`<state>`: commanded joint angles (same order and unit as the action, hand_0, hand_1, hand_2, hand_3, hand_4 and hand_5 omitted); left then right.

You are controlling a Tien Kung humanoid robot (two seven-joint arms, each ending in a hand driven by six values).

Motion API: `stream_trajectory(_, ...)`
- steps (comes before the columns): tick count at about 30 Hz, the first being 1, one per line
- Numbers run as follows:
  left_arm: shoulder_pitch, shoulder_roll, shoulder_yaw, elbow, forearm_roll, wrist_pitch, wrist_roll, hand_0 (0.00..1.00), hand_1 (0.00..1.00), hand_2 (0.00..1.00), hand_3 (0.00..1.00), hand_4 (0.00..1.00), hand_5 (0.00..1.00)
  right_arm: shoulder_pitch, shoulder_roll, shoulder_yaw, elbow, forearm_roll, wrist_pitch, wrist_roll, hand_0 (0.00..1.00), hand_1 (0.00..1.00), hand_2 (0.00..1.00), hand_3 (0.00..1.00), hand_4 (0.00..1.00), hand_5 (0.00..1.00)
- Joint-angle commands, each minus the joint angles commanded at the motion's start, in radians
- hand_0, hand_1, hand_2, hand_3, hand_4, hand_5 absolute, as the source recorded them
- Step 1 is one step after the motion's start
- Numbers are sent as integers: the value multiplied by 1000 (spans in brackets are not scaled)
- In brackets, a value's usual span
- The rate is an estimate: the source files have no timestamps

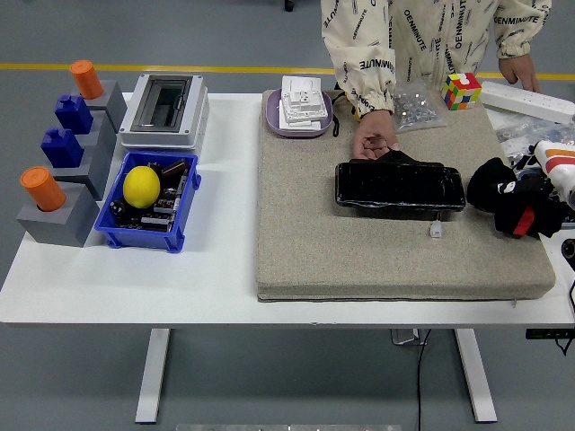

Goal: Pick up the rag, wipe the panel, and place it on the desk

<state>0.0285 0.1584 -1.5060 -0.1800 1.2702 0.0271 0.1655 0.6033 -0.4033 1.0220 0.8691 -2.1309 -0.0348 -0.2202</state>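
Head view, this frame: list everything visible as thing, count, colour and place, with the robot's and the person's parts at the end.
Table: one, white, spans the view's width.
Mat: one, beige, right half of table.
Panel: one, black, mat centre.
Rag: one, black, mat's right edge.
Small tag: one, white, just in front of panel.
Plate: one, purple, mat's far left corner, holding white switch parts.
Cube puzzle: one, multicoloured, far right.
Bag of small parts: one, clear, beside cube.
Power strip: one, white, far right.
Bin: one, blue, left, holding a yellow ball.
Box: one, grey-white, far left.
Grey stands: orange and blue pieces on top, left edge.
Person's hand: at panel's far edge.
Right hand: on rag.
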Motion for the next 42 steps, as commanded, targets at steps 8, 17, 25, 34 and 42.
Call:
stream_trajectory(8,1,0,-1,0,1,0,1,643,691,733,565,594,466,2,-4,1,3,-2,7,-1,631,599,706,620,998,626)
stream_trajectory(17,2,2,7,0,-2,0,1,642,692,733,564,593,466,3,1,16,11,-11,5,-2,634,602,707,625,998,623)
stream_trajectory(25,3,5,8,0,-1,0,1,642,691,733,564,593,466,-4,-2,31,32,-14,9,-7,635,603,714,641,998,628)
stream_trajectory(34,2,7,14,0,-3,0,1,643,691,733,564,594,466,-4,-14,71,69,-19,10,-14,662,620,728,720,998,645)
stream_trajectory(42,2,5,11,0,-1,0,1,643,691,732,564,593,466,-6,-16,95,92,-14,-29,-3,664,620,731,731,998,647)
